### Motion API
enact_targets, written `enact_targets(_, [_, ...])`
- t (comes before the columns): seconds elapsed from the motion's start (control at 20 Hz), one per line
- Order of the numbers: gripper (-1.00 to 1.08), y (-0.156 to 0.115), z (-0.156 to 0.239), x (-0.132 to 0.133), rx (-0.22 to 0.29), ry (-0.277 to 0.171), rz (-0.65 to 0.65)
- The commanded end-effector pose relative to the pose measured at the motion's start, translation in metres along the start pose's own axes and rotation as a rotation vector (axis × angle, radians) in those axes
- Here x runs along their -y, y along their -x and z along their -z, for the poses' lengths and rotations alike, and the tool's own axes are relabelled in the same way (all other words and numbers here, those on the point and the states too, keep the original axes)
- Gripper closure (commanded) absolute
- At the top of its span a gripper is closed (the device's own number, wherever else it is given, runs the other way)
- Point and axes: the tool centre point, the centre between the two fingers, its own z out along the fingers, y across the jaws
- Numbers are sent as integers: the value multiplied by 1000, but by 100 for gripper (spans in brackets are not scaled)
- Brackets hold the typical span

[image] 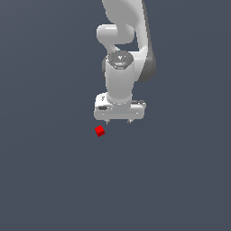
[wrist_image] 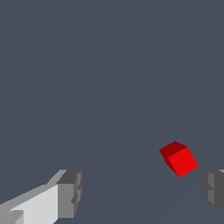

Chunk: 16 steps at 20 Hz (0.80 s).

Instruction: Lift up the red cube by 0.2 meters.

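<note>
In the exterior view, the gripper (image: 118,122) hangs spread wide and empty, with the red cube (image: 99,131) just beside it toward the exterior view's left. In the wrist view, the red cube (wrist_image: 178,158) sits ungrasped, near 1 fingertip (wrist_image: 213,189). Grasping and lifting remain.

All I have apart from the job itself is the surface (image: 49,180), a flat, plain slate-grey expanse that fills both of my views from edge to edge. In the exterior view I find no edge, seam or marking on it. In the wrist view I make out a few very faint lines running aslant across the grey surface (wrist_image: 87,65); they may be shading from the render or soft shadows, but at this contrast I cannot tell which.
</note>
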Motion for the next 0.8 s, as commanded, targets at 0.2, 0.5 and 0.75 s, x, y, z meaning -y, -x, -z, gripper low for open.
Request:
enact_targets(0.2, [-92,1,-3,-2,0,0,9])
enact_targets(0.5, [-92,8,-16,-10,0,1,54])
enact_targets(0.75, [-92,17,-36,-22,-1,3,121])
